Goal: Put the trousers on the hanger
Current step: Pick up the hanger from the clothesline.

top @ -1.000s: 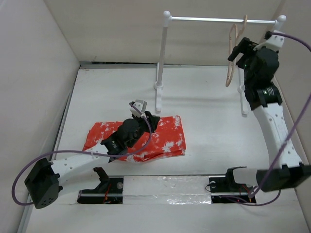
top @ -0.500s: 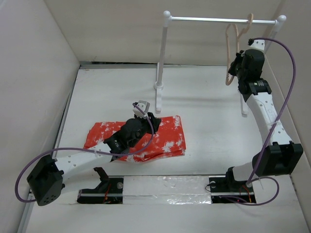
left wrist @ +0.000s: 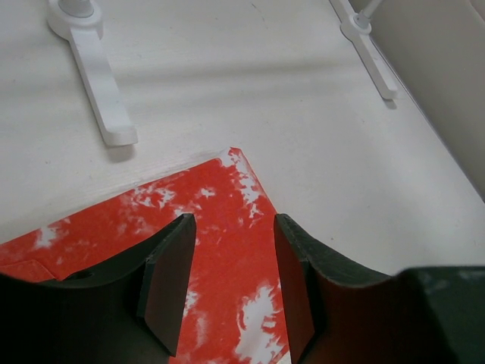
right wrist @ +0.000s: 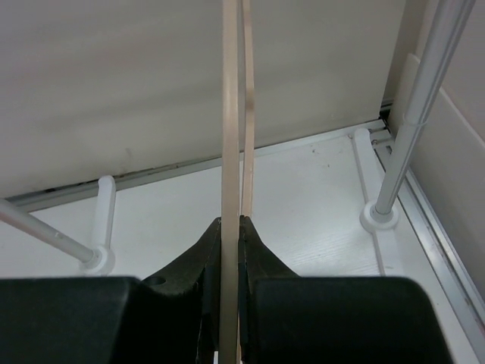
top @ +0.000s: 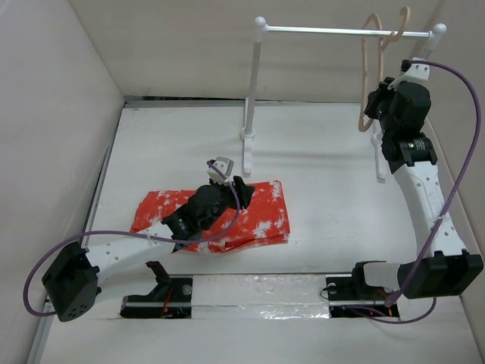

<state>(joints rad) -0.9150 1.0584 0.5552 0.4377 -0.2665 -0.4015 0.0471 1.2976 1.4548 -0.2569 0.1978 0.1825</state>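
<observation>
At the far rail (top: 341, 31), the right claw (right wrist: 229, 226) is clamping the hanger (right wrist: 229, 114); lifting straight should unhook it. The left claw (left wrist: 231, 231) is gaping over the trousers (left wrist: 98, 235).

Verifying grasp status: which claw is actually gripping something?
The right claw, shut on the hanger up by the rail. The left claw sits over the trousers, jaws apart.

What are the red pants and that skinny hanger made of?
The trousers look like soft cloth: matte red with white blotches, folded flat. The hanger looks like thin pale wood, smooth and unpainted, though plastic is possible.
</observation>
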